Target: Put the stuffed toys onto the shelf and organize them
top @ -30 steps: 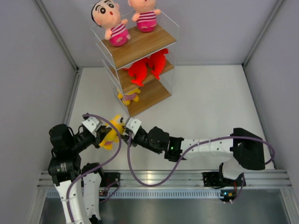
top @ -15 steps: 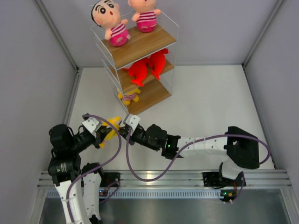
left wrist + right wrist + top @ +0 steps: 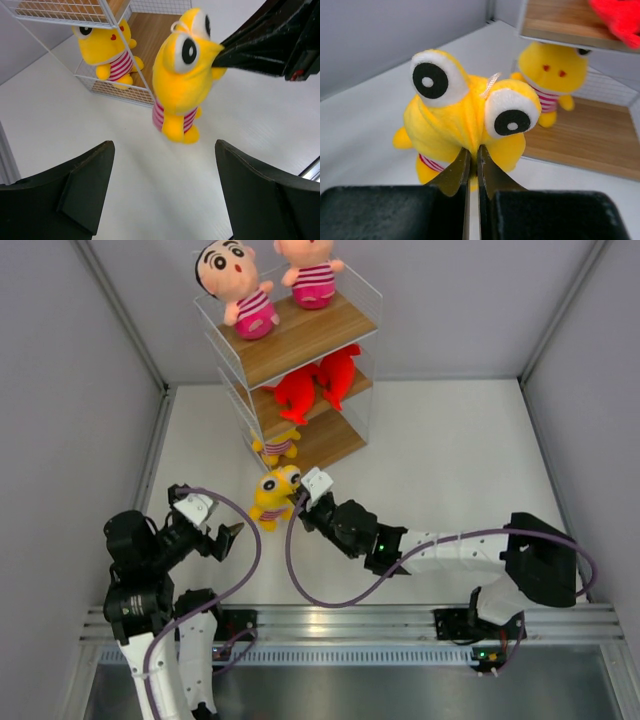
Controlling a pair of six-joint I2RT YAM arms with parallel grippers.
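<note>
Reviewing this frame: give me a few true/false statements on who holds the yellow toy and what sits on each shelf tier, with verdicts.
1. The right gripper is shut on the held yellow toy at its head. True.
2. The left gripper also grips that toy. False: it is open, empty and apart from it.
3. Two yellow toys sit on the bottom tier of the shelf. False: only one yellow figure sits there; the other is in the right gripper, in front of the shelf.
4. Both red sharks lie on the middle tier. True.
5. The top tier is bare. False: two boy dolls sit on it.
</note>
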